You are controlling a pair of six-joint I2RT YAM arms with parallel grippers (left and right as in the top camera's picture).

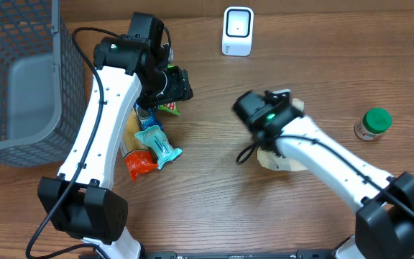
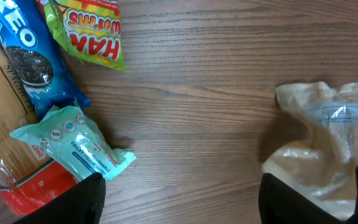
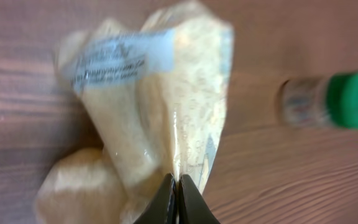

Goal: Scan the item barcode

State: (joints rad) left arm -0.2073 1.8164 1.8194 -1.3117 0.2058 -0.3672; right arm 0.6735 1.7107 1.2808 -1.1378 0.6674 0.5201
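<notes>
The grasp step is in hand. The right jaws are pinched shut on a fold of film at one end of the bag (image 3: pixel 148 106), a clear pouch of pale grains that hangs above the bench (image 1: pixel 214 201) on the near side of the scanner (image 1: pixel 237 30), a little to its right and well apart from it. The left jaws stand wide open with nothing between them, over bare wood left of the scanner and nearer the robot.

The next move, as I judge it, calls for carrying the bag up to the scanner with its white label (image 3: pixel 114 59) turned to the scanner's face. The label is too blurred to read, so the barcode may sit there or elsewhere. The grip is on thin film only, so the pouch may sag or swing.

The wood between bag and scanner is bare, which gives a straight path. The green-capped jar (image 1: pixel 373 124) lies further right of the scanner than the bag, off that path. The left arm (image 1: pixel 103 122) and the snack pile (image 1: pixel 149 144) are to the scanner's left, and the basket (image 1: pixel 13 72) further left again, at the bench edge.
</notes>
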